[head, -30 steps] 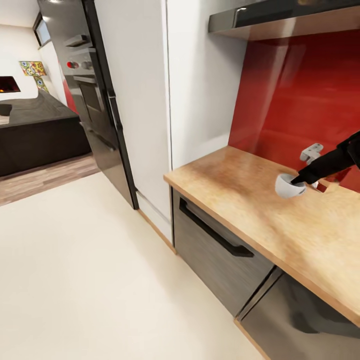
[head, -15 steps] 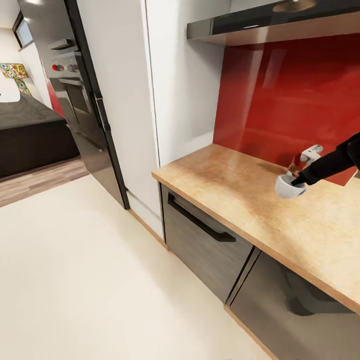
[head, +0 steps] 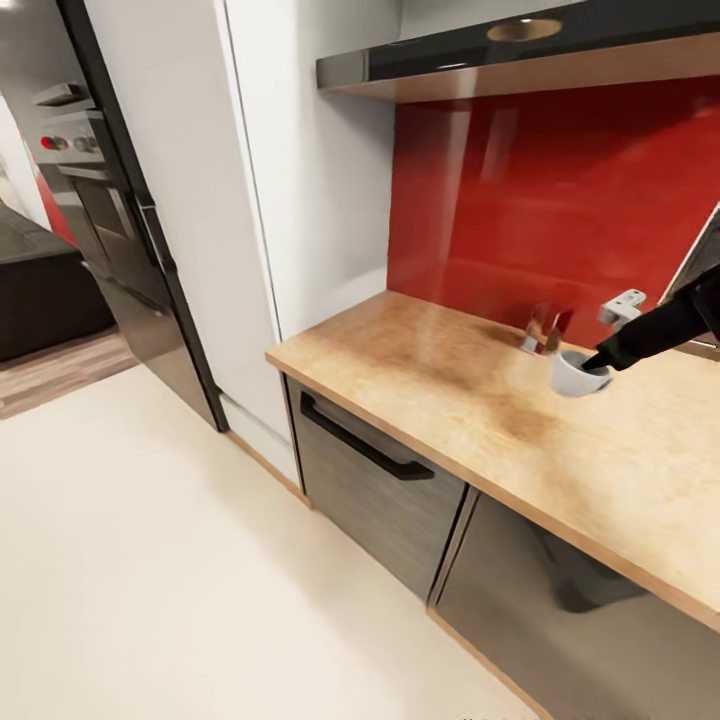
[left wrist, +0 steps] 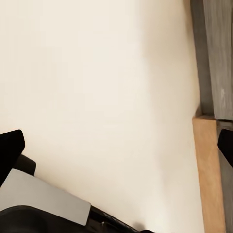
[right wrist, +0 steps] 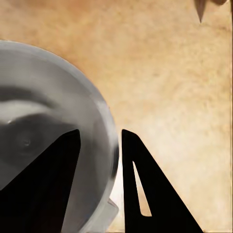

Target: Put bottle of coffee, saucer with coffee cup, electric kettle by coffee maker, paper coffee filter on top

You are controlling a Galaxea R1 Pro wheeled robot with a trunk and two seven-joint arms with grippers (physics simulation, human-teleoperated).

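The white coffee cup (head: 572, 375) hangs a little above the light wood kitchen countertop (head: 440, 385), held by my right gripper (head: 594, 364) at the end of the black arm. In the right wrist view the right gripper (right wrist: 114, 160) is shut on the coffee cup (right wrist: 43, 97): one finger sits inside the bowl, the other outside its rim, over the kitchen countertop (right wrist: 165, 73). A dark glossy kitchen shelf (head: 470, 52) runs above the red backsplash. My left gripper (left wrist: 116, 145) is open over pale floor, nothing between its fingers.
Grey drawer fronts (head: 380, 490) with a black handle sit under the worktop. A tall white cabinet (head: 300, 180) and a dark oven column (head: 100, 200) stand to the left. A small shiny object (head: 545, 330) stands at the backsplash foot. Pale floor (head: 150, 560) lies open in front.
The camera has swung, so the counter, cabinet and oven have slid left in the picture. The cup stays in my right gripper above the worktop.
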